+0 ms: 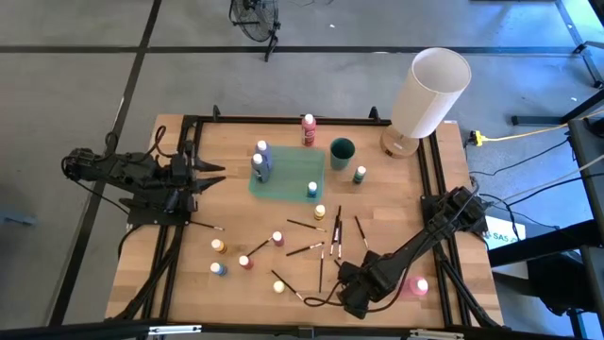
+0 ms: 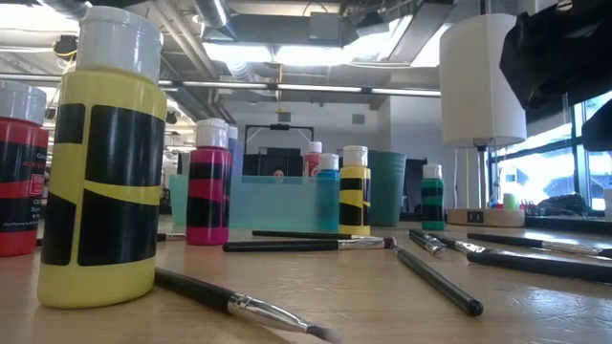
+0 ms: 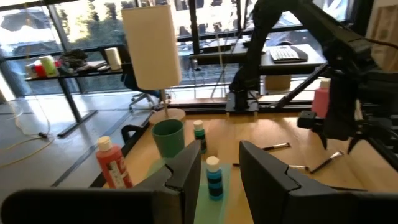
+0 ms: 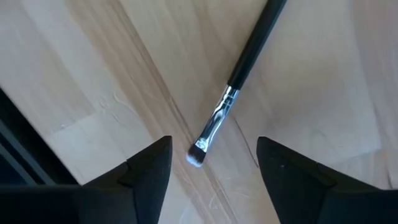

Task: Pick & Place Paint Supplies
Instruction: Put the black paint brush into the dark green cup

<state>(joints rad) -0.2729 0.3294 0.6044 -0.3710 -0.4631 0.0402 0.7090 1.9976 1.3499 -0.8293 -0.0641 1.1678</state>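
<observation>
Small white-capped paint bottles stand upright on the wooden table [image 1: 189, 283], several of them near the front left, such as an orange one [image 1: 218, 246] and a yellow one [image 2: 100, 162]. Thin dark-handled brushes [image 1: 307, 227] lie flat around the middle. My right gripper [image 4: 214, 165] points down near the front edge [image 1: 354, 293]. It is open, and its fingers stand on either side of the bristle end [image 4: 199, 155] of one brush [image 4: 249, 50] that lies on the wood. My left gripper [image 3: 221, 168] waits open and level at the table's left [image 1: 219, 175], holding nothing.
A green tray [image 1: 286, 175] at the back holds several bottles. A red bottle [image 1: 309, 129], a teal cup [image 1: 342, 151] and a green bottle [image 1: 360, 175] stand nearby. A big white cylinder [image 1: 429, 90] stands at the back right. A pink bottle [image 1: 420, 286] stands beside my right arm.
</observation>
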